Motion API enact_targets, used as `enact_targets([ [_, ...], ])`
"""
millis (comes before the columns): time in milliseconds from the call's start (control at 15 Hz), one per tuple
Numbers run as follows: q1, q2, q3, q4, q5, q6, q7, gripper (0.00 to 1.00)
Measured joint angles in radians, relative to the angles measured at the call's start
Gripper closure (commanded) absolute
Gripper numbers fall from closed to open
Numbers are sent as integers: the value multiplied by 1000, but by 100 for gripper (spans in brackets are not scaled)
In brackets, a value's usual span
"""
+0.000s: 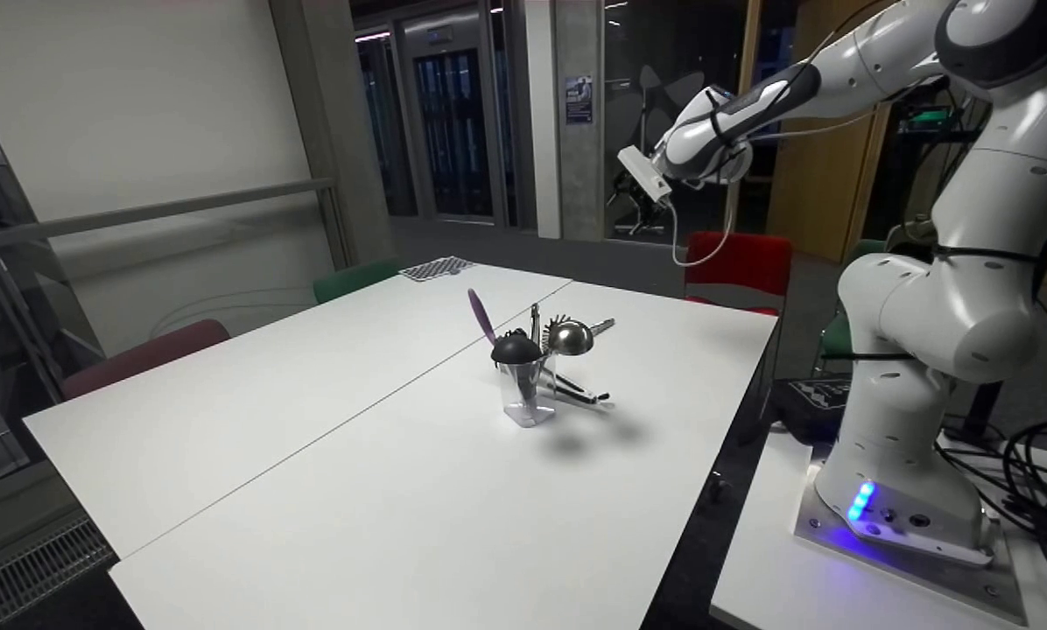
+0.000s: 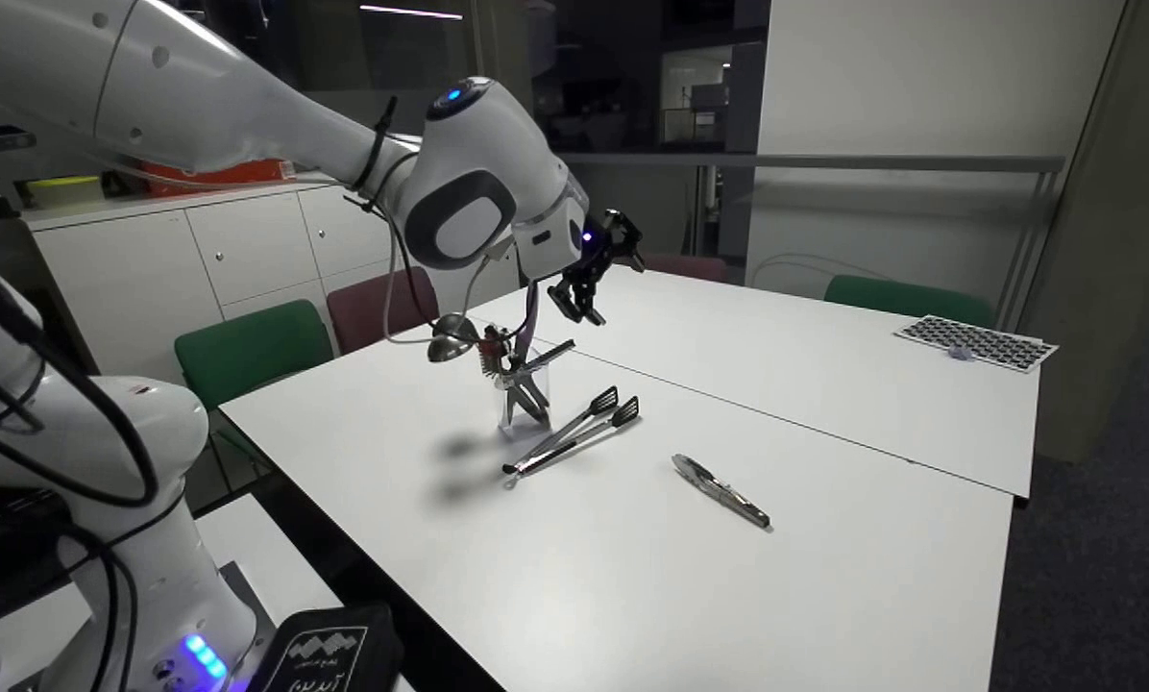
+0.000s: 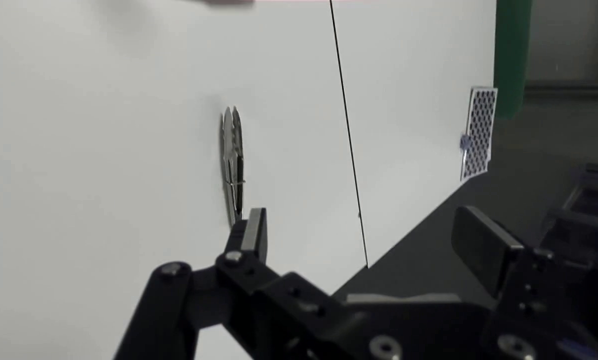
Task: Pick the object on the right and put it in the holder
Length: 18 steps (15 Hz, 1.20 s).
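Jaws are held wide apart on the gripper (image 3: 364, 220); between them, in the wrist view, the white table (image 3: 104, 175) is seen with its seam (image 3: 350, 135) and a slanting edge, past which dark floor (image 3: 429, 260) is shown. In an exterior view, the robot-side table edge (image 2: 358, 529) is placed well left of and below the jaws. Next, below and left of the jaws in both exterior views, the clear holder (image 1: 530, 409) is set, and by the utensils (image 1: 516, 350) fanned above its rim the room there is narrowed. Below the jaws, just beside the holder, slotted tongs (image 2: 574, 444) are laid. Farther right, below and right of the jaws, the object (image 2: 721, 492), a slim pair of tongs, is laid on the table, well inside the edges and surrounded by broad open room; in the wrist view its lower end is hidden by a fingertip (image 3: 254, 235). Well to the right of the jaws, a patterned panel (image 2: 978, 344) is placed near the table's right corner.

The arm (image 2: 248, 106) is stretched down from the upper left and bent at the wrist; the gripper is tilted, its fingers angled obliquely downward, well above the table.
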Motion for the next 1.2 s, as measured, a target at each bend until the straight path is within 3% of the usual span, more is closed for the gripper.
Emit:
enact_targets([
  [200, 136, -78, -132, 102, 68, -214, -135, 0],
  [333, 157, -86, -158, 160, 214, -376, -274, 0],
  [467, 187, -86, -192, 210, 229, -515, -307, 0],
  [933, 221, -87, -215, 222, 228, -537, -307, 0],
  [1067, 200, -57, -208, 220, 332, -551, -370, 0],
  [1200, 216, -18, -245, 250, 483, -657, -493, 0],
])
